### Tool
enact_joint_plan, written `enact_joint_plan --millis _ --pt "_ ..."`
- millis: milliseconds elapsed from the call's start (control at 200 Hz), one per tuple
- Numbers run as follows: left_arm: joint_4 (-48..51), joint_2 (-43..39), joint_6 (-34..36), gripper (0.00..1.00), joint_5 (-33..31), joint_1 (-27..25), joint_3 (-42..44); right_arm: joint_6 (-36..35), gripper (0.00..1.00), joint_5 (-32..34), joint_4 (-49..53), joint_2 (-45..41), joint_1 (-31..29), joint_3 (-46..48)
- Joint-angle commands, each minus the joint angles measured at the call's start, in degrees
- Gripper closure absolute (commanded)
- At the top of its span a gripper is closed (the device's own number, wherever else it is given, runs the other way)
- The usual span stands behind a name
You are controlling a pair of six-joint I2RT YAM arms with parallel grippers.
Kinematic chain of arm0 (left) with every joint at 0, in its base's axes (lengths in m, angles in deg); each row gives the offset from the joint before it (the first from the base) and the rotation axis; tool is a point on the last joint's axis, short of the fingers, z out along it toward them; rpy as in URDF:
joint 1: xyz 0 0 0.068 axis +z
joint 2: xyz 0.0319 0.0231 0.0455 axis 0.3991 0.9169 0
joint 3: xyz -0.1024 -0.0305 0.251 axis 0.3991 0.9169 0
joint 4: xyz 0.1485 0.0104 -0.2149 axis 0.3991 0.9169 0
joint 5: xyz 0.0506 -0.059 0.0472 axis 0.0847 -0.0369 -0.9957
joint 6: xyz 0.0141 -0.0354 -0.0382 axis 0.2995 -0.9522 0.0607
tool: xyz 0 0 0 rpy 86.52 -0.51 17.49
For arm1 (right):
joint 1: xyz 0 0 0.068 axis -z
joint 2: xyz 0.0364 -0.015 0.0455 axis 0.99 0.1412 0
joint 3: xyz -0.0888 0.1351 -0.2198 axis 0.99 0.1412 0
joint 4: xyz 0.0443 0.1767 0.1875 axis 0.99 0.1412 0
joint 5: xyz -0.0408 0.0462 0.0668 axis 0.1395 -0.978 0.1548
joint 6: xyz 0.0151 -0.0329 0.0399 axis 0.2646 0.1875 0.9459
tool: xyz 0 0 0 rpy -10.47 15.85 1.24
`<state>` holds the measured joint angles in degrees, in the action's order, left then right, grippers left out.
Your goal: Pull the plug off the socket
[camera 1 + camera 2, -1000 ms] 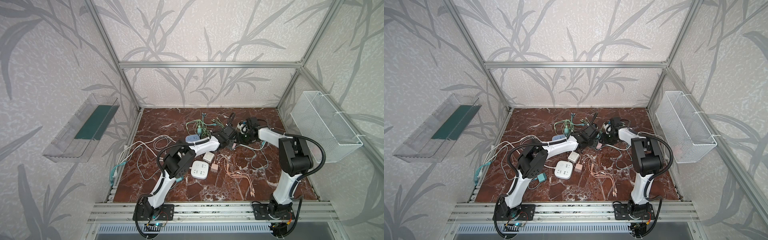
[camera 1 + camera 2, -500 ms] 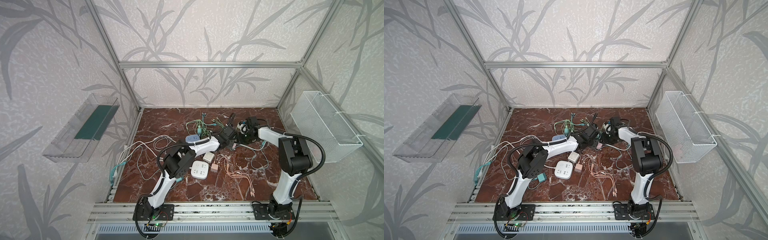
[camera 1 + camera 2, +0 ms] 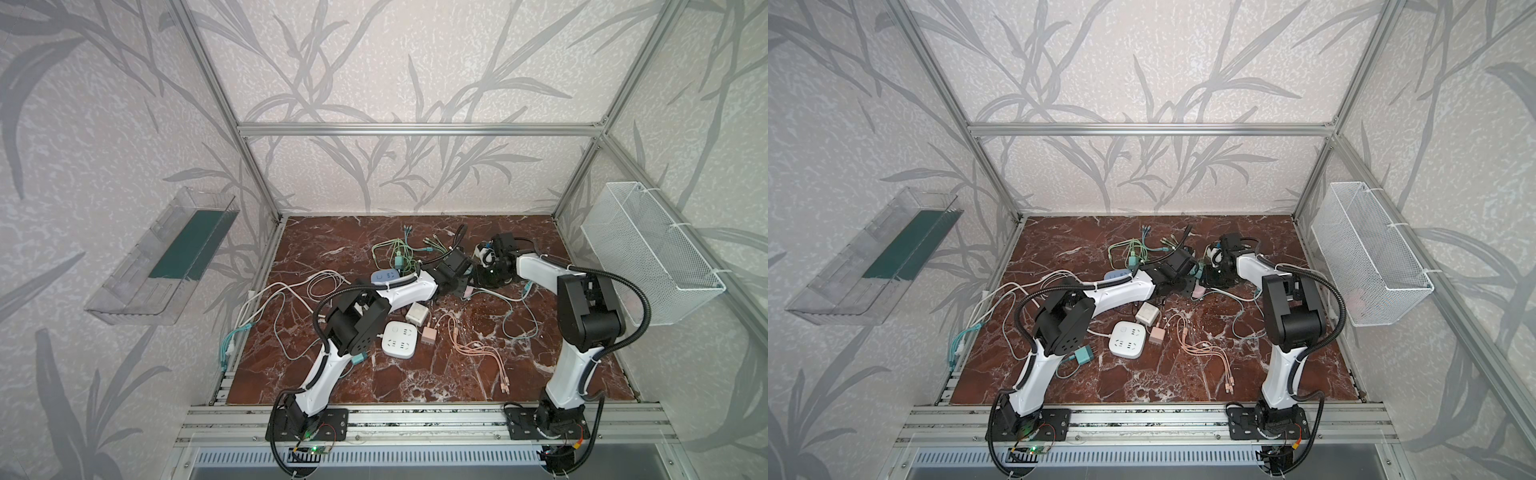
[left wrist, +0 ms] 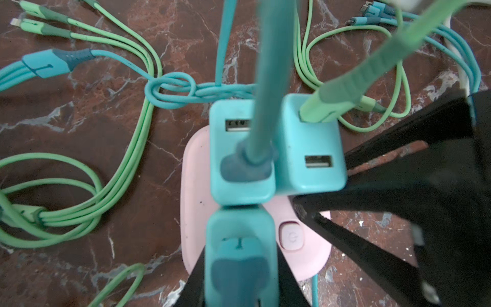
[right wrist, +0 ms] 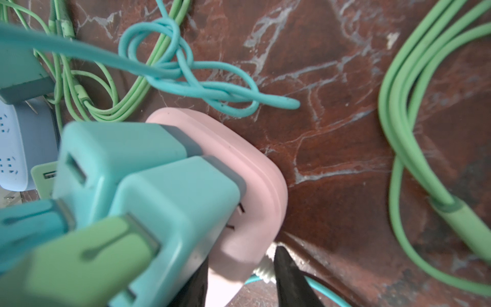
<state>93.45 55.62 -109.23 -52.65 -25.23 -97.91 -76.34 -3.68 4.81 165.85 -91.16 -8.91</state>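
Three socket blocks [image 3: 398, 340] [image 3: 384, 276] [image 4: 195, 186], two arms [image 3: 409, 291] [image 3: 540, 268], one basket [image 3: 648, 257], one tray [image 3: 162, 257].

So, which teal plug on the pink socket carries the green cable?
On the pink socket, the charger with the green connector in its port; the neighbouring charger holds a teal cable, and the left pincer grips the third teal plug.
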Motion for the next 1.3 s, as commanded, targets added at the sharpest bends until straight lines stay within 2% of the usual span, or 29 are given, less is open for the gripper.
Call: enact_joint_plan --millis 0,185,445,875,1295 --pt "-5.7 -5.6 -0.4 0.73 5.1 -1.1 -0.5 -0.4 0.59 4.4 0.8 2.0 0.0 -0.4" --pt "-7.5 -6.6 -2.3 0.73 6.1 0.2 2.1 -0.6 0.6 4.8 1.0 1.9 0.0 -0.5" --pt "-7.4 -7.3 -1.2 0.73 5.6 0.3 2.3 -0.5 0.6 5.0 1.2 2.0 0.1 -0.6" --pt "0.9 -4.3 8.0 0.73 1.2 -2.7 -5.4 -0.9 0.6 7.3 2.3 2.1 0.0 -1.2" --pt "0.8 -6.2 6.9 0.73 1.2 -2.5 -2.3 -0.4 0.59 4.7 1.1 0.6 0.0 -1.2"
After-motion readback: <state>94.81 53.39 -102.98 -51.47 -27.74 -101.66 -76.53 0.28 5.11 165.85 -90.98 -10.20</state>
